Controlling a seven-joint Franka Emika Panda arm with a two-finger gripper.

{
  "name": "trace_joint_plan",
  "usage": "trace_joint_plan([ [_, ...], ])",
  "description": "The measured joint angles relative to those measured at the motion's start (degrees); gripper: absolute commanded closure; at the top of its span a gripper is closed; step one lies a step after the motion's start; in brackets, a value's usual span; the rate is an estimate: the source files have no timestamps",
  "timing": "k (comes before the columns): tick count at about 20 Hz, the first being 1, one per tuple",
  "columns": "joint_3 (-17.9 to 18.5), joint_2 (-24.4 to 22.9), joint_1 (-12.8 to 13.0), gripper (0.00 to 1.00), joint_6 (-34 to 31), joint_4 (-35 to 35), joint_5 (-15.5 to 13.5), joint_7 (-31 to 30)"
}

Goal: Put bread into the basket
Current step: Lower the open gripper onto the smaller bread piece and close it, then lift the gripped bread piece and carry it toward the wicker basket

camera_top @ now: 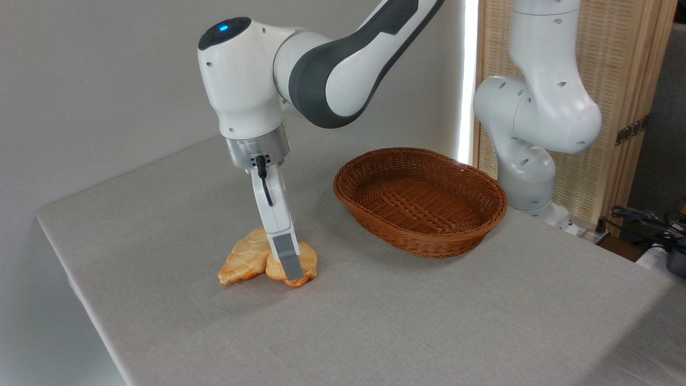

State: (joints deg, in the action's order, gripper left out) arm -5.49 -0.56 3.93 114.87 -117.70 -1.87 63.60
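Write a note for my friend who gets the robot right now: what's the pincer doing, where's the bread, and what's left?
Pincer: lowered onto the small bun on the table; it is still open and has not closed on it.
Bun: on the cloth, touching the longer braided loaf on its left.
Basket: to the right, holding no bread.
Done: the approach.
Left: grip, lift, carry right, drop the bun in the basket.

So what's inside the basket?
Nothing that shows: the basket has only its bare woven bottom. The near rim hides a strip of the floor. The bread is on the table at the gripper.
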Motion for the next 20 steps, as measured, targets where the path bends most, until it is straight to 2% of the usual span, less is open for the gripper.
trace_joint_plan([
  [1,0.0,0.0,0.0,0.51,0.15,0.0,0.0,0.0],
  [3,0.0,0.0,0.02,0.53,0.25,0.0,0.0,0.0],
  [14,-0.01,0.0,0.13,0.51,0.28,0.0,0.0,0.01],
  [20,-0.01,-0.18,0.13,0.45,0.27,0.32,0.0,0.01],
])
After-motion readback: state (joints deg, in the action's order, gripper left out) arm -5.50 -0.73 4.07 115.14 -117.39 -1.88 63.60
